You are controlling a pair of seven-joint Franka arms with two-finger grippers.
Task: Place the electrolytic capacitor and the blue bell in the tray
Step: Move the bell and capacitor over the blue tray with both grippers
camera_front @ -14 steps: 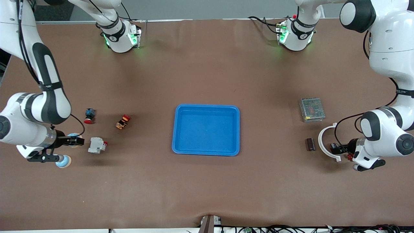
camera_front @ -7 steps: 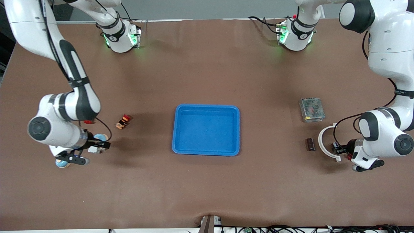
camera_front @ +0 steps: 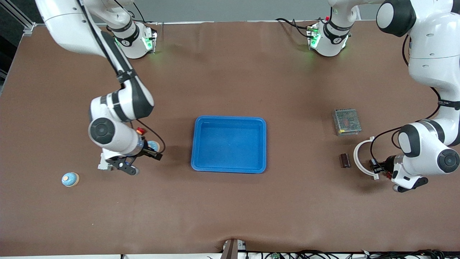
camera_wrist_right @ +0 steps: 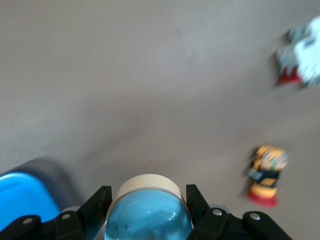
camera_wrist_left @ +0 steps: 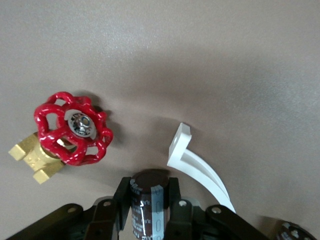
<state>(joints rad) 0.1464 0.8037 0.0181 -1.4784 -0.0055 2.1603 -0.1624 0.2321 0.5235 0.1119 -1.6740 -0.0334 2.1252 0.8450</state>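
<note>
Here the right gripper (camera_wrist_right: 148, 212) holds the blue bell (camera_wrist_right: 148, 215) near the tray (camera_front: 229, 144); the left gripper (camera_wrist_left: 150, 210) clamps the electrolytic capacitor (camera_wrist_left: 148, 200)

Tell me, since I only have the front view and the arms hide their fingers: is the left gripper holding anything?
Observer: Yes. The left gripper, low beside the white arc, is shut on a dark capacitor.
Operator: Anything close by?
Observer: A red-wheeled brass valve lies on the table next to it.
Operator: And the right gripper?
Observer: The right gripper is shut on the blue bell, near the tray.
</note>
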